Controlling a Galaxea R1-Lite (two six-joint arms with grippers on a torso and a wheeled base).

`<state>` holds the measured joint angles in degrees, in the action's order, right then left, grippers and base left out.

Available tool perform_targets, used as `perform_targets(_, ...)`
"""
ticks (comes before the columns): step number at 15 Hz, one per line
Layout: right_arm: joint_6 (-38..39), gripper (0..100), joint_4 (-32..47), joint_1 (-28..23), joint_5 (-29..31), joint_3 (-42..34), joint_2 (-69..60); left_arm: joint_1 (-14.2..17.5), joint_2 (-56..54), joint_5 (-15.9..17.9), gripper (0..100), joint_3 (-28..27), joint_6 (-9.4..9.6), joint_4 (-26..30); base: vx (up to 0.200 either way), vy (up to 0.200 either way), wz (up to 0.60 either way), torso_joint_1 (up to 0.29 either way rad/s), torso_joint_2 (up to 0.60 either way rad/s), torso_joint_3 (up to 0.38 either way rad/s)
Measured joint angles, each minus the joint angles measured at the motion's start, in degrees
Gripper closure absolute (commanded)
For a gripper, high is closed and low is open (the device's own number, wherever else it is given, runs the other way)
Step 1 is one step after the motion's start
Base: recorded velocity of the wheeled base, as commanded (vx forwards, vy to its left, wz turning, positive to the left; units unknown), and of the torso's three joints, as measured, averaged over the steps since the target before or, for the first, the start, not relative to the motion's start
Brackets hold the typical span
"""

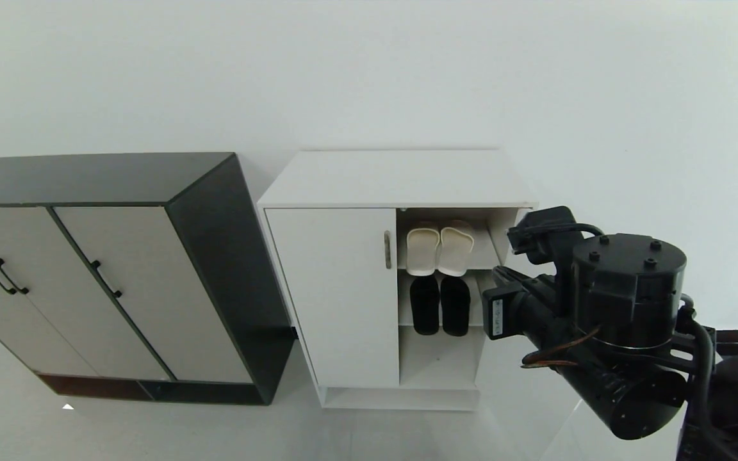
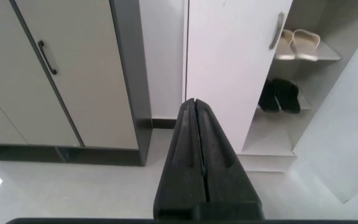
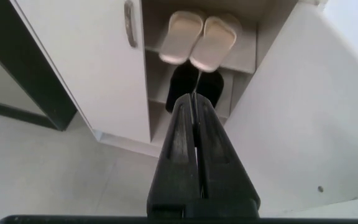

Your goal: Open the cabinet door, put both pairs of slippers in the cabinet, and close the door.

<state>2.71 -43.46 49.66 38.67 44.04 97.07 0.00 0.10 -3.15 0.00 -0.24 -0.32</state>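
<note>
The white cabinet (image 1: 394, 179) has its left door (image 1: 337, 294) closed and its right door (image 3: 303, 112) swung open. A pair of white slippers (image 1: 439, 250) lies on the top shelf, and a pair of black slippers (image 1: 439, 306) lies on the shelf below. My right arm (image 1: 625, 288) hangs just right of the opening. The right gripper (image 3: 193, 96) is shut on nothing and points at the shelves, partly hiding the black slippers (image 3: 180, 81) under the white slippers (image 3: 199, 40). My left gripper (image 2: 194, 102) is shut and empty, above the floor in front of the closed door.
A dark cabinet (image 1: 119, 275) with three light doors and black handles stands left of the white one, with a narrow gap between them. The closed door carries a metal handle (image 1: 387, 250). Pale floor (image 1: 215, 429) lies in front of both cabinets.
</note>
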Motion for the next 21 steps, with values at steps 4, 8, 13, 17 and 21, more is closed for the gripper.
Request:
perform_targets(4, -0.1, 100, -0.5, 0.0, 0.0, -0.2, 0.8, 0.0, 0.0, 0.0, 100, 0.0, 0.0, -0.1, 0.0, 0.0, 0.0, 0.217, -0.49, -0.276)
perform_targets(8, -0.3, 100, -0.9, -1.7, -0.3, -0.2, 1.2, 0.0, 0.0, 0.0, 100, 0.0, 0.02, 0.0, 0.0, 0.0, 0.0, 0.029, -0.06, -0.037)
perform_targets(13, -0.3, 100, -1.0, -2.2, -0.4, -0.1, 1.7, 0.0, 0.0, 0.0, 100, 0.0, 0.0, 0.0, 0.0, 0.0, -0.36, 0.002, 0.0, -0.001)
perform_targets(17, -0.3, 100, -1.0, -3.6, -0.6, 0.4, 1.7, 0.0, 0.0, 0.4, 100, 0.0, 0.2, 0.0, 0.0, 0.0, -0.6, 0.011, 0.0, 0.001)
perform_targets(21, -0.3, 100, -1.5, -8.0, -4.0, 1.4, 1.8, 0.0, 0.0, 0.4, 100, 0.0, 0.17, 0.0, 0.0, 0.0, -0.15, 0.002, 0.0, 0.002)
